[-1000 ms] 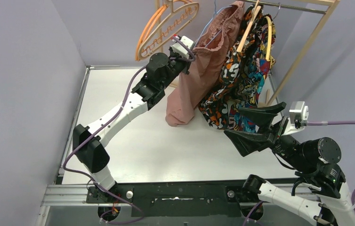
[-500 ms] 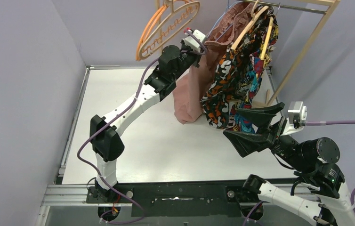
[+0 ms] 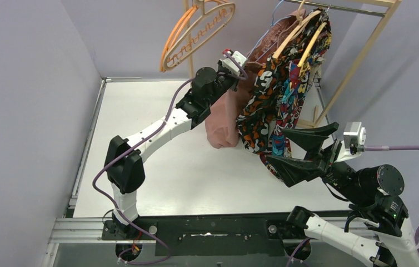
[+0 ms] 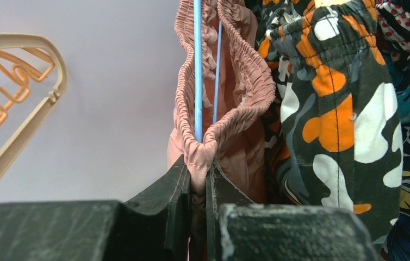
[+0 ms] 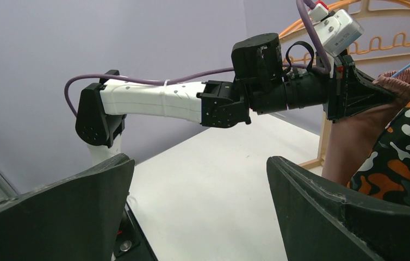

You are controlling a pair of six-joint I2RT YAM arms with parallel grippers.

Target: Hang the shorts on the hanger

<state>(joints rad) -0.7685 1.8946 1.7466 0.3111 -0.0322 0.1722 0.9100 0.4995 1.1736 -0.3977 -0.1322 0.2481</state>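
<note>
Firmly, the left gripper [image 4: 198, 182] pinches the shorts [image 4: 241, 136] at the waistband, which loops around the hanger [image 4: 197, 65]. The right gripper [image 5: 197, 168] gapes, empty.

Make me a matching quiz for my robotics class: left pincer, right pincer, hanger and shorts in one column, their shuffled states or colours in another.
1 left pincer
2 right pincer
3 hanger
4 shorts

a dusty pink
b open, empty
c light blue wire
d shut on shorts

Pairs: 1-d, 2-b, 3-c, 4-a
</note>
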